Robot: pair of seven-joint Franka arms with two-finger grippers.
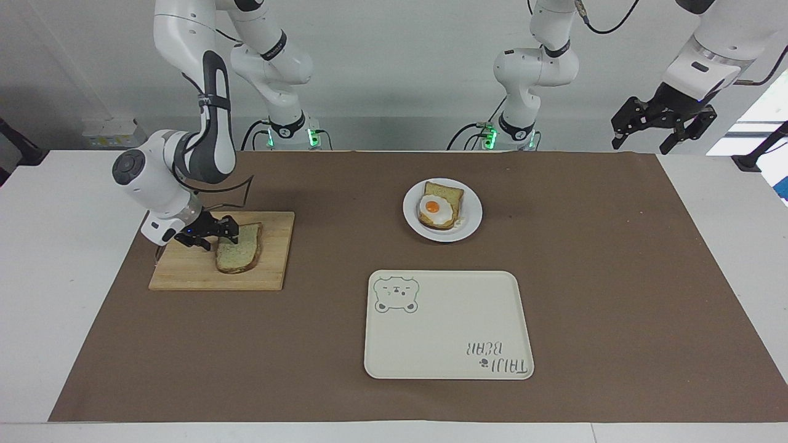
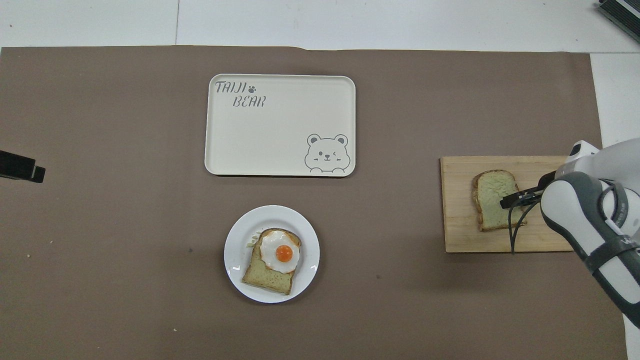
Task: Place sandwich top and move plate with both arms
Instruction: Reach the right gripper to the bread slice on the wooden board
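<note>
Facing view: the right claw meets the sandwich top's edge on the cutting board, seemingly mid-pinch, the left claw spread and waiting aloft; overhead, the slice's long axis runs away from the robots, the plate well apart mid-desk.
</note>
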